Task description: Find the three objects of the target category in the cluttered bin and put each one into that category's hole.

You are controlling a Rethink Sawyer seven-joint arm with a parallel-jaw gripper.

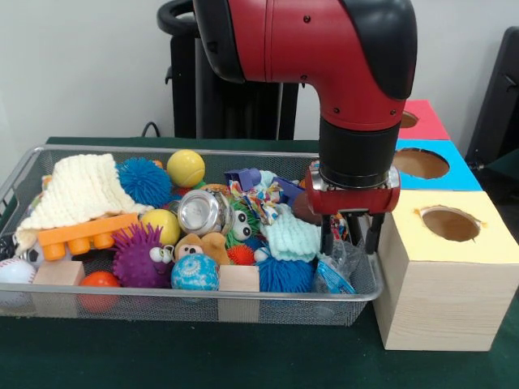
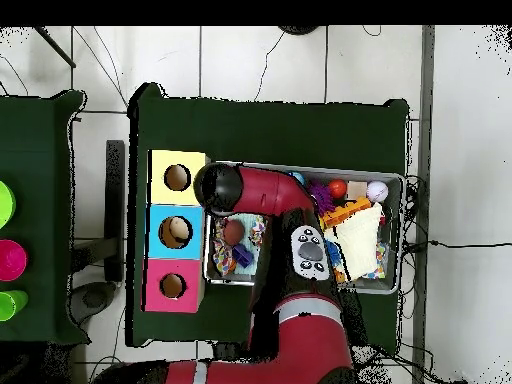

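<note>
The wire mesh bin (image 1: pixel 203 308) lies on the green table, full of toys; in the overhead view the bin (image 2: pixel 396 182) is partly under the arm. My gripper (image 1: pixel 351 237) hangs low over the bin's right end in the front view, just above a clear plastic packet (image 1: pixel 336 274). Its fingers (image 1: pixel 327 237) stand apart, open, with nothing held. Three wooden boxes with holes stand beside the bin: yellow top (image 1: pixel 491 243), blue top (image 1: pixel 461 174), red top (image 1: pixel 428 121). In the overhead view the arm's wrist (image 2: pixel 220 188) hides the gripper.
The bin holds a cream knitted cloth (image 1: pixel 81 190), orange brick (image 1: pixel 85 232), yellow ball (image 1: pixel 186 168), blue spiky ball (image 1: pixel 144 180), purple spiky toy (image 1: pixel 138 255), silver can (image 1: pixel 203 212), mint knit (image 1: pixel 292 235), wooden blocks (image 1: pixel 239 278) and a baseball (image 1: pixel 15 271).
</note>
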